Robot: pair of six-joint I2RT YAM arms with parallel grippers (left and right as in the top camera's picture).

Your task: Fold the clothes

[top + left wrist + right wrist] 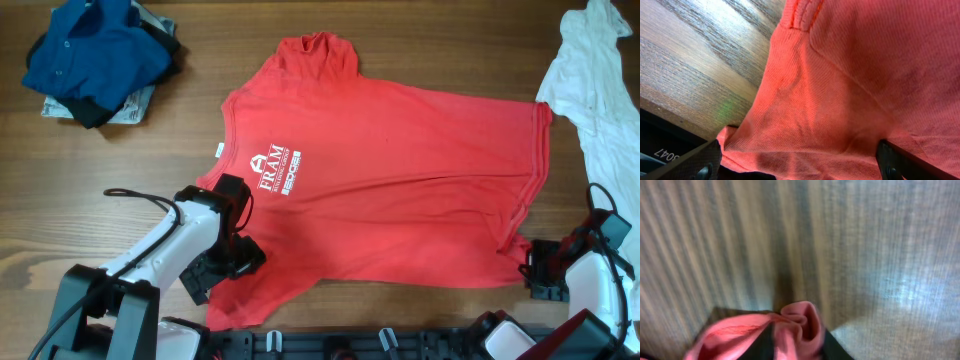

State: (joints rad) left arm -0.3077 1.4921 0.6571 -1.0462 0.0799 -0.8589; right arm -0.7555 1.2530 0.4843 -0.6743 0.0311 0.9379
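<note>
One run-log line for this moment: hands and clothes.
left hand: open, over red T-shirt | right hand: pinching its hem corner | shirt state: spread, unfolded | white garment, blue shirt: aside

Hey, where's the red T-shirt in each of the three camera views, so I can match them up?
Overhead: the red T-shirt lies spread across the middle of the frame.
Left wrist: it fills the right and lower parts.
Right wrist: only a bunched bit of its edge shows, bottom centre.
Shared landmark: the wooden table, bare beside the shirt in all three.
</note>
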